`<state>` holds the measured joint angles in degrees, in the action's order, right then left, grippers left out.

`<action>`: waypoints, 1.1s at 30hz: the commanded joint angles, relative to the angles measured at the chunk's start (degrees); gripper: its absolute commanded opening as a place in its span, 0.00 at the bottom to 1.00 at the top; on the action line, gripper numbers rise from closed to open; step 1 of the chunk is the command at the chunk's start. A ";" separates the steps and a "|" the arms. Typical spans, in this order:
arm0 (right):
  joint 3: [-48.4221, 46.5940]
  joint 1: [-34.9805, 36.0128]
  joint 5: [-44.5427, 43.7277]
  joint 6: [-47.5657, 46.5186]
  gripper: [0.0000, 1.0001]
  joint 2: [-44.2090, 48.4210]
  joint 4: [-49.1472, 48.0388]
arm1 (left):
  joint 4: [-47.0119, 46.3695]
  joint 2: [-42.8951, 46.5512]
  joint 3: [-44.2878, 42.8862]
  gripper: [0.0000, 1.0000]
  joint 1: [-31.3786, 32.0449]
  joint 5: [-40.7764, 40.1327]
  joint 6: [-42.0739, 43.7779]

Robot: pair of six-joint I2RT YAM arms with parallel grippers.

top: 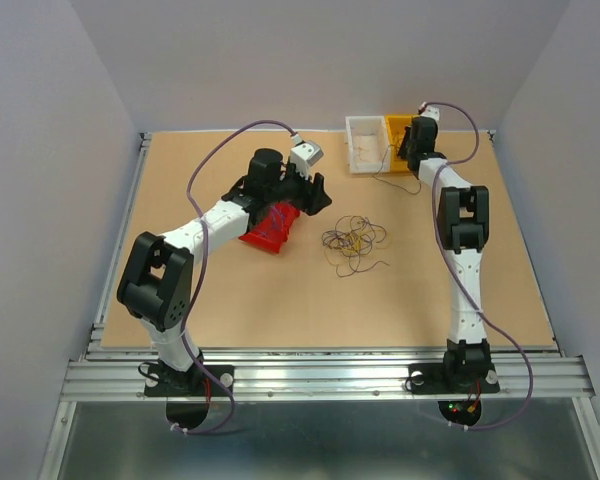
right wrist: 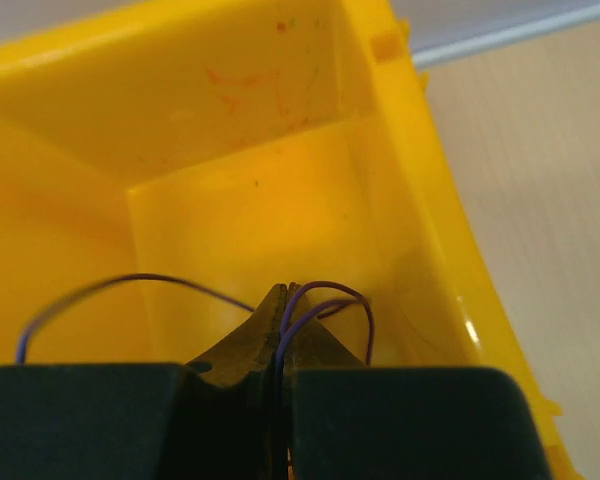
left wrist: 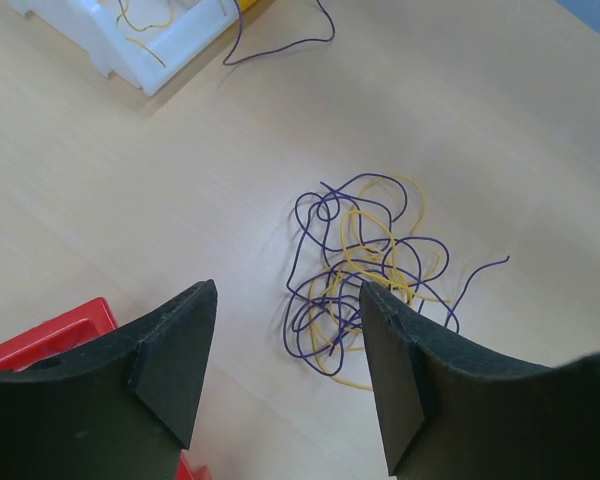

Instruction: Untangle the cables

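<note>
A loose clump of thin purple and yellow cables [top: 353,240] lies mid-table; it also shows in the left wrist view [left wrist: 365,265]. My left gripper [top: 315,192] [left wrist: 285,370] is open and empty, hovering left of the clump, near the red bin [top: 272,227]. My right gripper [top: 412,140] [right wrist: 285,310] is shut on a purple cable [right wrist: 320,300] and holds it inside the yellow bin [right wrist: 280,190], which also shows in the top view [top: 399,128]. The cable's end trails off to the left out of the bin onto the table.
A white bin [top: 366,143] [left wrist: 140,40] with yellow wires in it stands next to the yellow bin at the back. A single purple wire [left wrist: 280,40] hangs out beside it onto the table. Walls enclose the table's sides and back.
</note>
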<state>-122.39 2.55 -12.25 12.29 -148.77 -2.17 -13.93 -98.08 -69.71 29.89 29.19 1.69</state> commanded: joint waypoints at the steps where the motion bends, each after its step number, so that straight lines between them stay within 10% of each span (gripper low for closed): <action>1: -4.01 0.00 5.03 -3.33 0.00 -0.57 9.81 | -1.54 2.81 -0.86 0.70 0.08 1.31 0.42; 12: 13.48 1.05 14.62 -3.06 0.00 12.17 15.08 | -1.36 3.78 -0.42 0.70 0.08 1.31 0.24; 33: 41.51 2.02 1.71 -1.83 0.01 34.41 28.88 | -0.83 1.32 -1.21 0.70 0.08 1.31 0.15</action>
<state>-84.93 4.58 -6.00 11.53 -119.24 18.50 -13.69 -97.86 -69.71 29.89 30.04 1.56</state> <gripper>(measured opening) 0.028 0.698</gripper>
